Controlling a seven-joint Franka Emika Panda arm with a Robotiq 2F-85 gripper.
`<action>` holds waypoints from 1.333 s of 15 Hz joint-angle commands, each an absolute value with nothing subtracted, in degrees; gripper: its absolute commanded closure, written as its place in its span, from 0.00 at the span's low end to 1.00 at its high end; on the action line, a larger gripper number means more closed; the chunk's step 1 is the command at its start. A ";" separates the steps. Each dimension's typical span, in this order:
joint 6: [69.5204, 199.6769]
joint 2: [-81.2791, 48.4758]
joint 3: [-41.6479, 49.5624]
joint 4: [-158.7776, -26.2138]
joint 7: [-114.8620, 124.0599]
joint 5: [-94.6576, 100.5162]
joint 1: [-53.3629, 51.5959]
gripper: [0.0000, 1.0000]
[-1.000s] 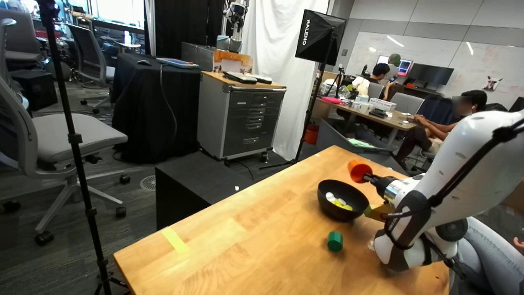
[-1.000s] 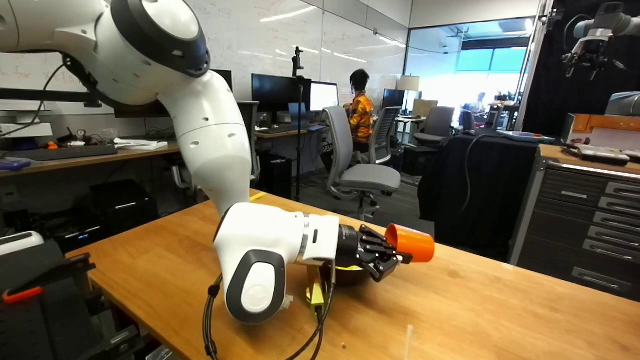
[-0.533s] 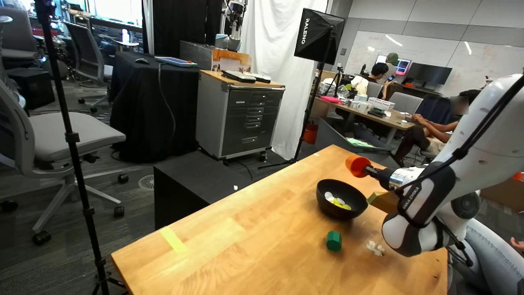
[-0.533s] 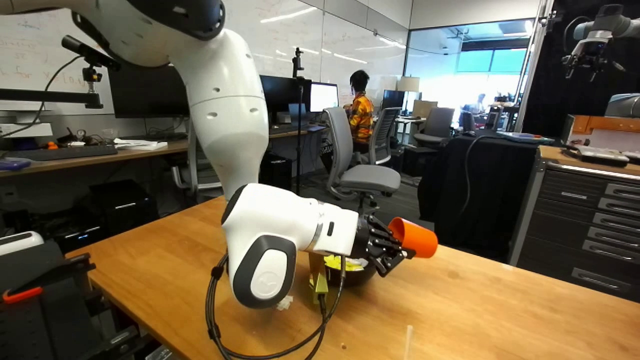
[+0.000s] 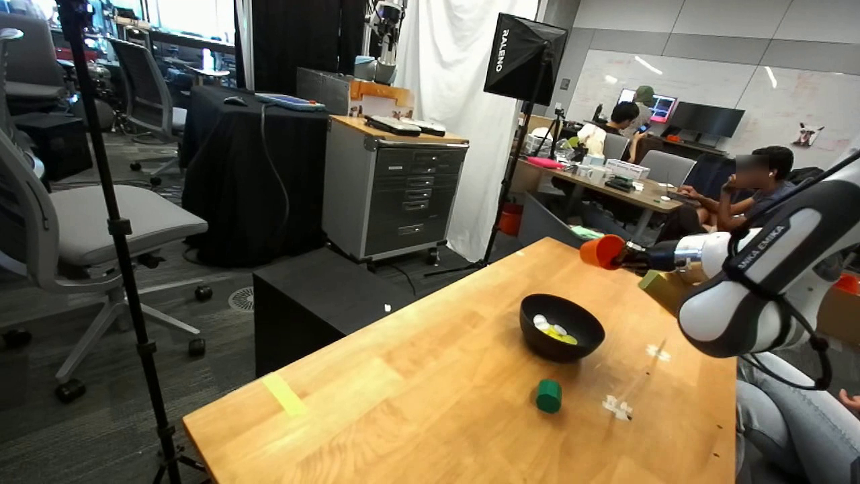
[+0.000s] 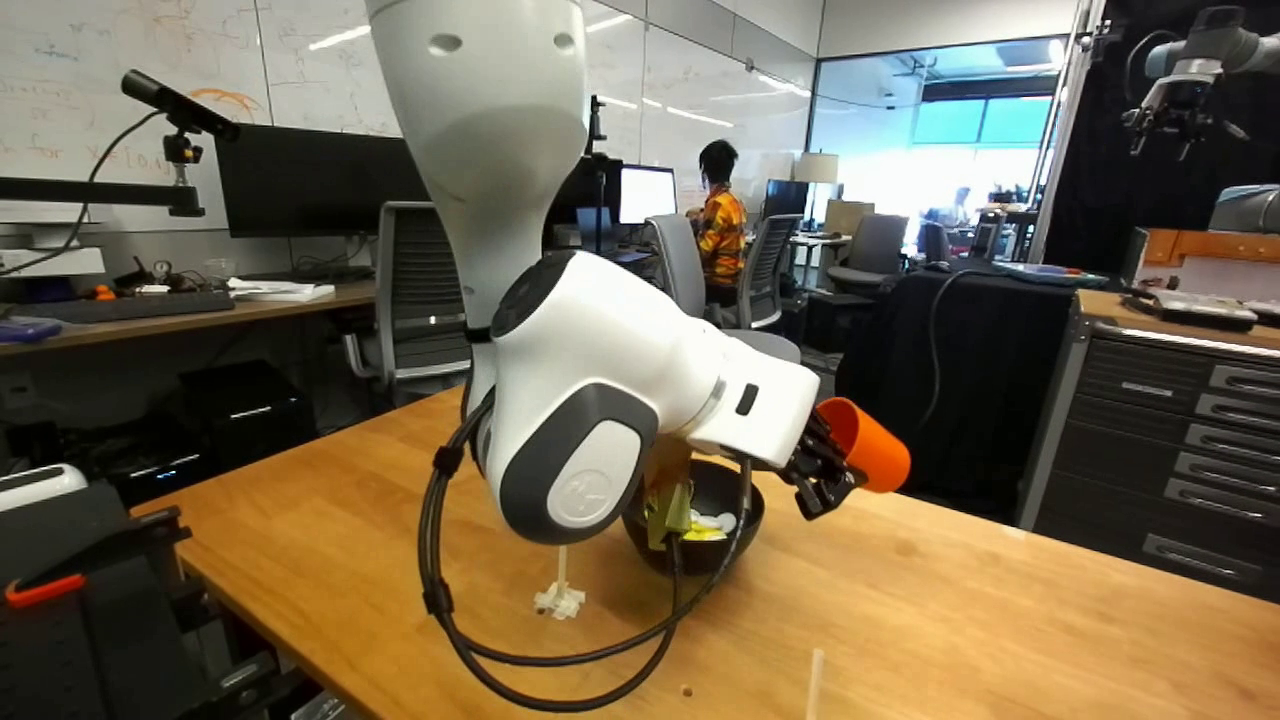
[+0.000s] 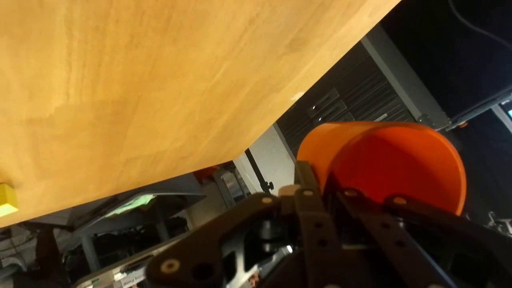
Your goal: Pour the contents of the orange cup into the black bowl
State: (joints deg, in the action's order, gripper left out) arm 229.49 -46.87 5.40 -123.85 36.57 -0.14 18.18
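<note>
Orange cup (image 6: 882, 455): held up by the jaws, apart from the black bowl (image 5: 552, 352); in an exterior view it overlaps the edge running right from the worktop's (image 5: 416, 390) far corner. Whether it hangs above the worktop or past that edge, I cannot tell.
Cup's long axis: close to level, slightly tilted in an exterior view with the base lower than the mouth; in both exterior views the mouth faces the wrist (image 6: 765, 412) and the base points away.
Cup's inside: plain orange; the wrist view looks into it, the dark jaws covering part of the mouth.
Jaws: narrowed on the cup's wall by the rim, holding it.
Black bowl: upright on the worktop, between the green piece (image 5: 549, 396) and the far corner in an exterior view.
Contents (image 5: 559, 331): white and yellow bits inside the bowl, seen in both exterior views.
Yellow tape (image 5: 285, 394): near the worktop's left corner; it and the green piece show in an exterior view only.
Yellow-green block (image 6: 668, 512): below the wrist, hiding part of the bowl in an exterior view.
</note>
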 commanded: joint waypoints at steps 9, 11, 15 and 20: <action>180.78 -29.68 -20.54 -129.63 35.84 30.55 51.14 0.99; 171.80 -30.63 -29.23 -128.98 30.10 29.08 59.09 0.99; 151.83 -31.15 -39.57 -125.85 17.44 22.92 68.46 0.99; 132.04 -27.90 -26.54 -118.36 4.20 11.60 55.01 0.99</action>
State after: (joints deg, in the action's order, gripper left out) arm 141.18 -31.23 -36.53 -123.09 12.97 20.28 65.85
